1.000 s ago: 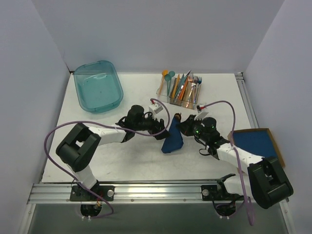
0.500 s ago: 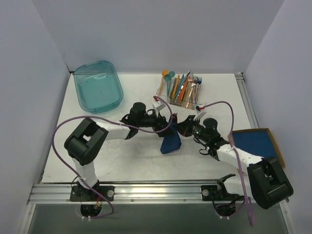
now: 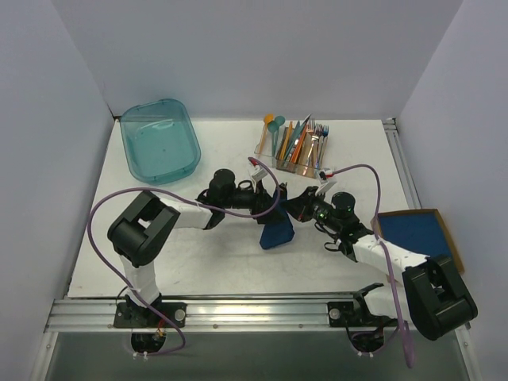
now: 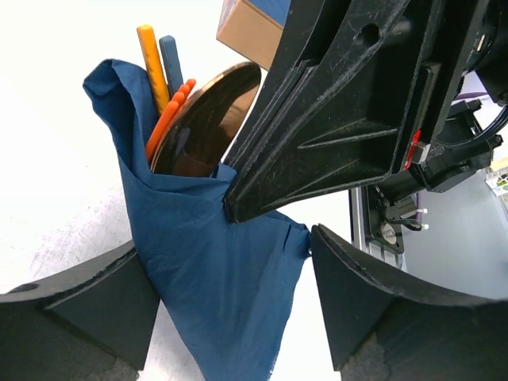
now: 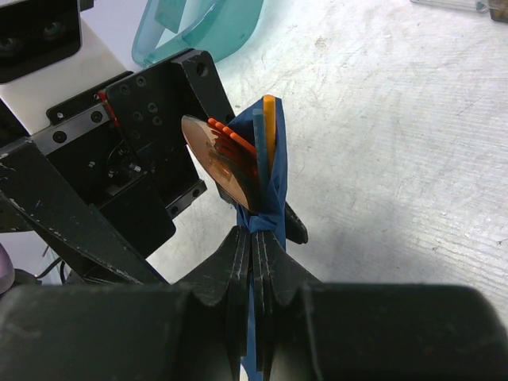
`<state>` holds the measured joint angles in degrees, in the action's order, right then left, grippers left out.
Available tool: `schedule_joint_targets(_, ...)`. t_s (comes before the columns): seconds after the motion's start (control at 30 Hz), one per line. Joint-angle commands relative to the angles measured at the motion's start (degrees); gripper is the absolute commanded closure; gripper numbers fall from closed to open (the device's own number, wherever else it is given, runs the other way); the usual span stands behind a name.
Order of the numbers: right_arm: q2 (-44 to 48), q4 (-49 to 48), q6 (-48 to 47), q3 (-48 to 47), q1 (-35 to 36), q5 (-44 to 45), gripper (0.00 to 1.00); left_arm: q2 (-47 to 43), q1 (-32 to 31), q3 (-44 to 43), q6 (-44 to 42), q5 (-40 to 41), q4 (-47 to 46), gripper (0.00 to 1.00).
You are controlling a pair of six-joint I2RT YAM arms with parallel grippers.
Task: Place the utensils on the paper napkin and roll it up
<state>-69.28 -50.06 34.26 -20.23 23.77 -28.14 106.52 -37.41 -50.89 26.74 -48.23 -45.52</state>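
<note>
At the bottom of my right wrist view, my right claw [image 5: 255, 238] is clamped tight on the blue napkin [image 5: 276, 186]. The napkin is folded around the utensils [image 5: 218, 167], which poke up mid-frame. My left claw [image 4: 226, 258] gapes wide, and the napkin hangs between its fingers. Beyond, in the upper left, sits a teal tub [image 5: 198, 28].

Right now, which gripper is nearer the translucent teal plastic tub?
Left. The left gripper stands on the teal tub side of the dark blue paper napkin; the right gripper, fingers shut on it, on the far side.
</note>
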Motion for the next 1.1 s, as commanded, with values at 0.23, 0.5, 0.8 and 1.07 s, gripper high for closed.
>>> schedule_joint_targets(0.23,0.4,-4.2,0.4,-1.2,-0.3,-0.8,1.00,0.4,0.1,0.3,2.2,-2.5,-5.2,0.37)
schedule_joint_targets(0.5,0.5,-4.3,0.5,-1.4,-0.4,-1.0,1.00,1.8,0.2,-1.0,3.1,-3.7,-5.3,0.48)
schedule_joint_targets(0.8,1.5,-3.7,0.7,-1.2,-0.1,-1.0,1.00,3.3,0.2,-3.6,3.1,-4.6,-3.4,0.91)
schedule_joint_targets(1.07,4.6,3.1,0.1,-2.0,-0.7,3.0,0.70,3.7,1.2,-4.3,5.9,-3.7,-2.3,0.98)
